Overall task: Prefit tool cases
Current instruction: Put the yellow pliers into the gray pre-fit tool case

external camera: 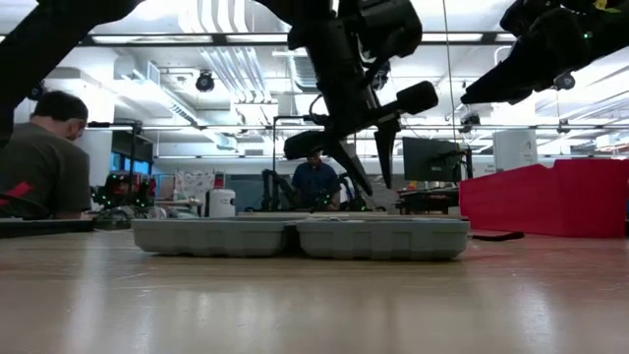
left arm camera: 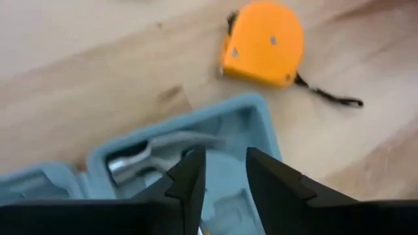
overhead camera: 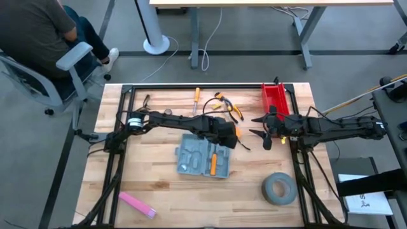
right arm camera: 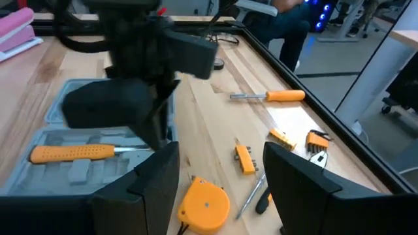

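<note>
The tool case (overhead camera: 197,156) lies open and flat near the middle of the wooden surface (overhead camera: 159,184) — blue-grey, two halves side by side, moulded recesses up. An orange-handled hammer (overhead camera: 213,164) sits in the half nearer the right arm, its head in a recess at the case's far corner, seen in the left wrist view.

The left gripper (overhead camera: 227,141) hangs over that same corner of the case, just above it. Its fingers (left arm camera: 189,179) stand a little apart w/ nothing between them; they hold nothing. In the low view it is clear of the case, not touching.

An orange tape measure (left arm camera: 263,44) rests on the surface just beside the case corner, its black strap trailing away.

The right gripper (overhead camera: 262,130) waits near the red bin (overhead camera: 275,98), well apart from the case, jaws part open and empty.

Other bits on the far side of the surface: a loose orange-handled screwdriver (overhead camera: 196,98), pliers (overhead camera: 227,105) and small orange parts — too small to tell exactly. A grey tape roll (overhead camera: 279,189) sits at the near right, a pink block (overhead camera: 137,205) at the near left.

A person (overhead camera: 38,32) sits in a chair beyond the surface's left corner.
</note>
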`<state>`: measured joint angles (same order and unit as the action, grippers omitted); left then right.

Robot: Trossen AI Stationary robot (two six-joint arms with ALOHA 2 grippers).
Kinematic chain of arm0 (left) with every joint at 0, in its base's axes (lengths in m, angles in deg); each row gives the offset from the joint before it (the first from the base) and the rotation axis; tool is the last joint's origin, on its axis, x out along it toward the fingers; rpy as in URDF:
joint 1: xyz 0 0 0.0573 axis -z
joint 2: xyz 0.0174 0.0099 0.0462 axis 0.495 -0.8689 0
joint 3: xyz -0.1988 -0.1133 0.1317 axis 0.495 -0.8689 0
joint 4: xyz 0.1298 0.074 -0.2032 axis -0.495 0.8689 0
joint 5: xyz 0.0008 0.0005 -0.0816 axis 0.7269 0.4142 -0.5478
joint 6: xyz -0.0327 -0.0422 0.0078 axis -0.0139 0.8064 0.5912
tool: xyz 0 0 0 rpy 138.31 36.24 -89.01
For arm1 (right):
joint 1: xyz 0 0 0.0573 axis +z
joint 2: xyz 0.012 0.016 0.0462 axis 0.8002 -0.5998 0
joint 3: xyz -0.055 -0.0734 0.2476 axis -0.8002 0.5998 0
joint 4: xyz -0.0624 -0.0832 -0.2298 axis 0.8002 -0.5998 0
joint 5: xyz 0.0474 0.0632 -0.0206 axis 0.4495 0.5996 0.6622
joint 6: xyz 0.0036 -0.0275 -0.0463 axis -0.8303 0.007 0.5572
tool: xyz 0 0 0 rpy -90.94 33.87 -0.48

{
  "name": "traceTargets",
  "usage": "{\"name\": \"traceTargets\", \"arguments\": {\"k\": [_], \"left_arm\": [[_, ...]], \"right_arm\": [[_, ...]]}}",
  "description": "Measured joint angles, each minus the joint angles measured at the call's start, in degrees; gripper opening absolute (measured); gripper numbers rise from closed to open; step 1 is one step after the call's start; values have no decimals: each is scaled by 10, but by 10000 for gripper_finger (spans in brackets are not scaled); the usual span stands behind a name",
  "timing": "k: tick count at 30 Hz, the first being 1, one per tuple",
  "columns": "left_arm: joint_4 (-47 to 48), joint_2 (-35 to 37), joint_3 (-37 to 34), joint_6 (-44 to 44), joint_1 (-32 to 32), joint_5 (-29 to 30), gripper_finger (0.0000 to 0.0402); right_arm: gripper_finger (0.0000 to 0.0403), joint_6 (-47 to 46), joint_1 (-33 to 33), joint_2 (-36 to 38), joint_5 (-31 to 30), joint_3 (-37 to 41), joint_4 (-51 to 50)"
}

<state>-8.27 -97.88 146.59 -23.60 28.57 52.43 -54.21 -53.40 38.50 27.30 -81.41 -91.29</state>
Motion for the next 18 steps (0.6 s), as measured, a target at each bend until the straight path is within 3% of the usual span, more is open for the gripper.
{"name": "traceTargets", "arguments": {"k": [8, 18], "left_arm": [[5, 41, 0, -55, -22, 86, 116], [15, 72, 0, -226, -66, 137, 101]], "right_arm": [[199, 1, 0, 0, 1, 1, 0], [199, 5, 0, 0, -4, 34, 39]]}}
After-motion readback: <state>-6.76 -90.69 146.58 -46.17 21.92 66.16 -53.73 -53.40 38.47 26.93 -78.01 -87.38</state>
